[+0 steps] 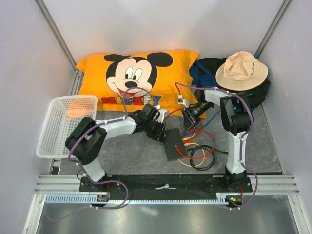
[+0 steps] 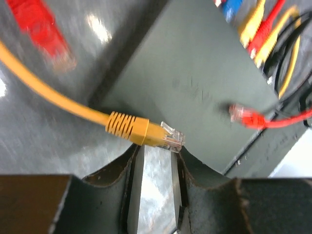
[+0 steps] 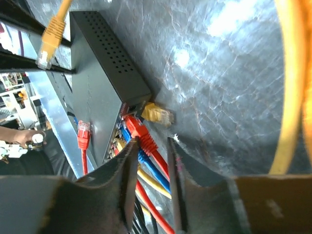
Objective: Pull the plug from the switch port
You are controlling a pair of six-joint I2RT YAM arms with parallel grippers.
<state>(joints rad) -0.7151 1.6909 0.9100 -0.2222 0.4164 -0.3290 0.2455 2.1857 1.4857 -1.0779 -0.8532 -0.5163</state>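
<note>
The switch (image 1: 174, 145) is a flat black box on the table between my two grippers, and it also shows in the left wrist view (image 2: 204, 83) and the right wrist view (image 3: 97, 73). A red plug (image 3: 136, 129) sits in a port on its narrow edge, beside blue and yellow cables. My right gripper (image 3: 150, 144) is open, and its jaws straddle that red plug's boot. A loose yellow plug (image 3: 158, 114) lies by the port. My left gripper (image 2: 156, 146) is open at the switch's other end. Another yellow plug (image 2: 146, 132) lies across its fingertips, not clamped.
A loose red plug (image 2: 246, 117) rests on top of the switch. A tangle of red, yellow, blue and black cables (image 1: 200, 151) lies right of it. Behind are a Mickey pillow (image 1: 136, 78), a tan hat (image 1: 241, 70) on a dark bag, and a white basket (image 1: 66, 124) at the left.
</note>
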